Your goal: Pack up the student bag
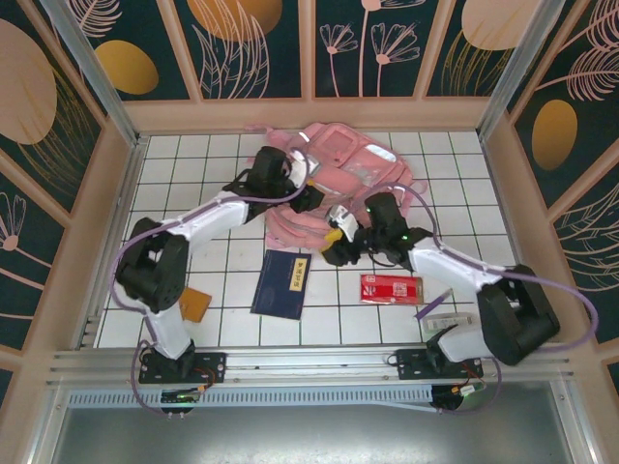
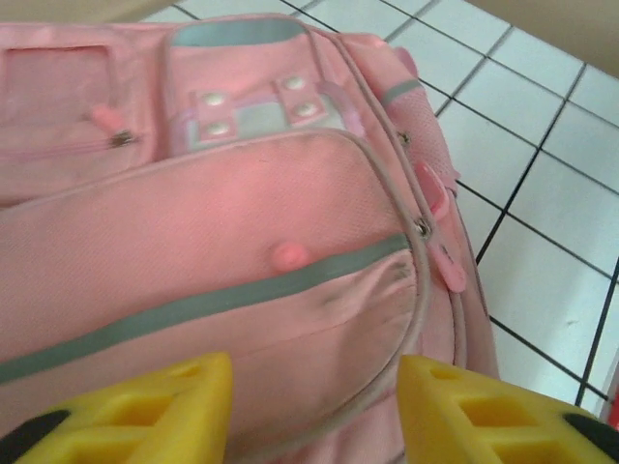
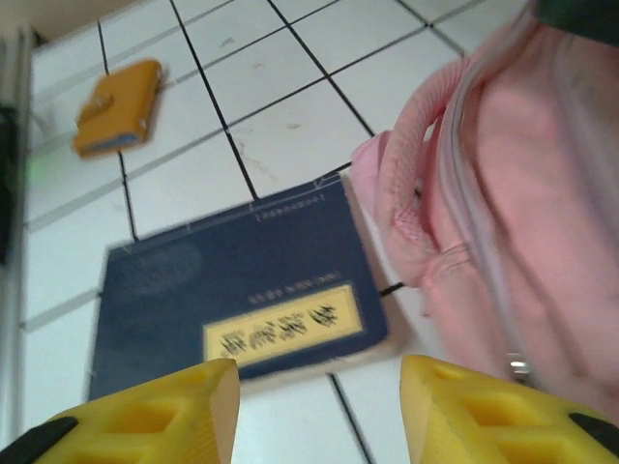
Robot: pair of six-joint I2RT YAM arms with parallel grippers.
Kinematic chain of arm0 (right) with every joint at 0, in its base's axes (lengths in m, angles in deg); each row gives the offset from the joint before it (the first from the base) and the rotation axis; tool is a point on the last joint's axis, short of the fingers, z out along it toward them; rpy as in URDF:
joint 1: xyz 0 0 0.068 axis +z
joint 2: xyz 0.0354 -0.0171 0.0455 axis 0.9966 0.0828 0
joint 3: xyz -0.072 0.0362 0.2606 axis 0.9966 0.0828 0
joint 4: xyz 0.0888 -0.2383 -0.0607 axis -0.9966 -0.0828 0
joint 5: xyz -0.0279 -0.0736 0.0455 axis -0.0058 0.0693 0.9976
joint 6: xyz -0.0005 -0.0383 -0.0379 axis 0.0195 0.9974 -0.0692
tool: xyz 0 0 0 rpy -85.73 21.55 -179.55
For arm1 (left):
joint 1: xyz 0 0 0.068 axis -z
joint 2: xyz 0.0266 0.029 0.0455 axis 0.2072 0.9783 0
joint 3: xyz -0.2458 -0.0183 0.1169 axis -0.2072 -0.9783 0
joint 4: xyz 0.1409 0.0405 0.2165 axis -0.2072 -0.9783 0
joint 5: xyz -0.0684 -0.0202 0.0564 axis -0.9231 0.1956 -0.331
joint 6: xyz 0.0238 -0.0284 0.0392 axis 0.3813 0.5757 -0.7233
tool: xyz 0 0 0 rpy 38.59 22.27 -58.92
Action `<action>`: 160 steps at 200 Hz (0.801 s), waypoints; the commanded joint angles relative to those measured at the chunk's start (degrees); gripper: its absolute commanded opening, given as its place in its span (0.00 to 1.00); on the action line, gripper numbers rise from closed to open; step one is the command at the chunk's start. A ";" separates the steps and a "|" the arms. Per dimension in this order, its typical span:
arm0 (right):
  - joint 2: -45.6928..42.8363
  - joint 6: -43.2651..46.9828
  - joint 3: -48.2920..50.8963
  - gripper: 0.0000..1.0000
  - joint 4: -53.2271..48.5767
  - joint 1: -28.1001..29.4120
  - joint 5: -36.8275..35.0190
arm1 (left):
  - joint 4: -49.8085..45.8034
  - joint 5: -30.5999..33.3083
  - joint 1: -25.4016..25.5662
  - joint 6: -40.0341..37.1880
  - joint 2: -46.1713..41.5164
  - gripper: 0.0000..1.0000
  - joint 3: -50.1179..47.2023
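At the far middle of the bench (image 1: 193, 164) lies the student bag (image 1: 353, 164), flat on the white tiles with its front pockets facing up. The left end effector (image 2: 314, 387) hangs just above the bag's front panel, its yellow fingers spread and holding nothing. The right end effector (image 3: 319, 387) is also spread and empty, poised near the blue book (image 3: 242, 290), whose right corner sits just beside the bag's near edge. An orange wallet (image 3: 121, 106) lies well apart to the left, and a red packet (image 1: 392, 288) lies right of the book.

The pockets seen from the left wrist look zipped, so nothing can go in until one is opened. The pulls are small, and a poor pinch would likely slip off or only bunch the soft fabric. Pressing down could also shove the bag across the slick tiles. The book lies flat, so fingers may skate over its cover or snag the bag's edge beside it.
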 commanded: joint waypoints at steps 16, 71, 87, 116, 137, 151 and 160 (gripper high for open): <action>-3.53 29.33 5.89 0.52 -0.20 -4.50 -9.32 | -1.53 -4.48 -0.95 7.64 -11.29 0.51 -9.29; 5.05 40.56 5.99 0.57 12.27 -5.09 -18.34 | 8.01 -5.92 4.69 26.51 -14.70 0.52 -24.12; 8.25 41.78 4.92 0.56 14.66 -5.06 -19.35 | 7.02 -4.68 4.94 31.51 -13.11 0.52 -24.19; 10.96 39.66 3.03 0.56 16.82 -4.78 -17.64 | 1.06 -5.11 5.00 32.27 -9.15 0.53 -21.33; 11.94 38.62 0.80 0.54 14.18 -4.79 -15.27 | 1.76 -7.17 5.22 34.28 -8.00 0.52 -21.21; 11.83 39.11 -1.11 0.51 9.26 -5.57 -11.60 | 3.25 -7.95 5.35 35.10 -8.24 0.52 -21.47; 11.35 39.37 -2.18 0.48 5.81 -6.37 -8.30 | 2.90 -7.51 5.37 35.00 -8.50 0.52 -21.29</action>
